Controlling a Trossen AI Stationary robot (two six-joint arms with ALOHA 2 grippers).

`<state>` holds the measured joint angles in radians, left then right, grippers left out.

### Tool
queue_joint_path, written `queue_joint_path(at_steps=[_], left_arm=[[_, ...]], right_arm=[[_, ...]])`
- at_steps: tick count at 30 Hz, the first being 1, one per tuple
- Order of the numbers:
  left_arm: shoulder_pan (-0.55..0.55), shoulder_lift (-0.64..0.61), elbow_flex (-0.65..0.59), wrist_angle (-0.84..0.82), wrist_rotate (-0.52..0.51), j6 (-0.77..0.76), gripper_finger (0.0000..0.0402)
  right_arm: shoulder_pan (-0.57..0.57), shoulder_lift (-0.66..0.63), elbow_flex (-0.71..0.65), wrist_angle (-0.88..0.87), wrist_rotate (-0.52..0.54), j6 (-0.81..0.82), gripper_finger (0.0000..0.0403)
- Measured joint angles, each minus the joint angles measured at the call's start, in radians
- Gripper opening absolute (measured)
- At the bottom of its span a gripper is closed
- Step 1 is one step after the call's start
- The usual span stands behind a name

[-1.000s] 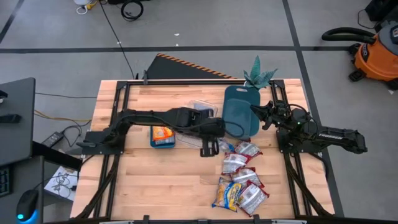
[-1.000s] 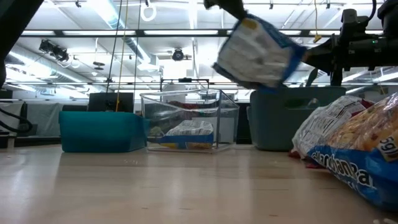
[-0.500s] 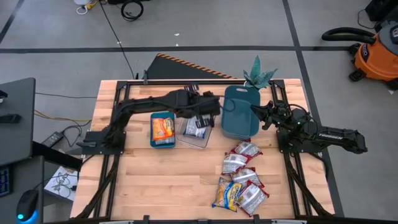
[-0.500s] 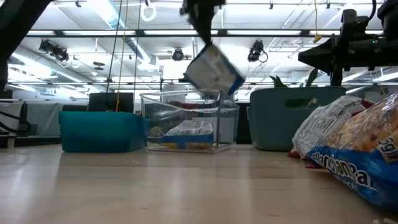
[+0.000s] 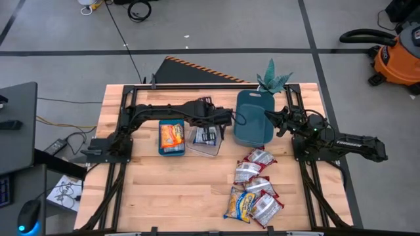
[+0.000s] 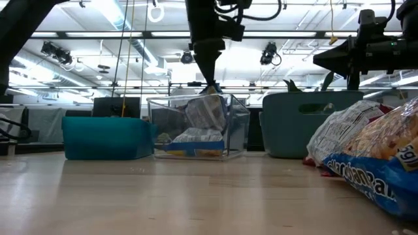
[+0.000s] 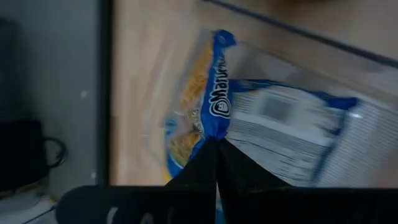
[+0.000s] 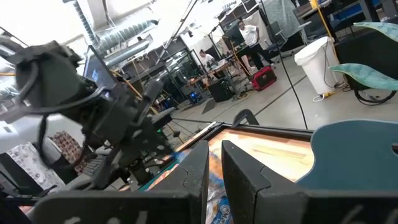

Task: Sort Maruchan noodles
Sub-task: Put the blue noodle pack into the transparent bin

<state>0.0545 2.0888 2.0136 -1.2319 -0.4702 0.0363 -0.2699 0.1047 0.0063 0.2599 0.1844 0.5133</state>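
— Held packet? Where?
— Blue-edged, pinched at one corner by the left gripper, fingers pressed together on it. Hangs down into the clear container, above another blue packet lying flat on its floor.
— Seen from table height?
— Crumpled behind the clear wall, left gripper straight above it, arm coming down from the top.
— Other noodles?
— Orange packet lying in the small teal bin, just beside the clear container on its left. Loose pile of packets on the bare wood nearer the front edge, toward the right side, reaching right up to the large dark teal bin; red-and-silver ones up top, a yellow-and-blue one at the lower left of the heap.
— In the way of anything?
— From table height, that pile crowds the right foreground and covers part of the large dark teal bin. From above, left arm lies across the table's back half and hides part of the clear container's far rim.
— Around it?
— Large dark teal bin just right of the clear container, teal plant behind it at the table's back edge. Orange shop vacuum on the floor, far right.
— Right gripper?
— Parked at the large bin's right rim, nothing in it; fingers close together with only a slim gap in its own wrist view.
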Motion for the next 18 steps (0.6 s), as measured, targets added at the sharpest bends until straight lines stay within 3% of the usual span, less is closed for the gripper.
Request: queue_joint_path(at_steps=[8, 18], left_arm=[[-0.064, -0.002, 0.0, -0.023, 0.242, -0.082, 0.0004], [-0.112, -0.002, -0.131, 0.056, 0.251, -0.129, 0.0016]], right_arm=[[0.0, 0.0, 0.0, 0.0, 0.0, 0.0, 0.005], [0.0, 0.0, 0.0, 0.0, 0.0, 0.0, 0.005]])
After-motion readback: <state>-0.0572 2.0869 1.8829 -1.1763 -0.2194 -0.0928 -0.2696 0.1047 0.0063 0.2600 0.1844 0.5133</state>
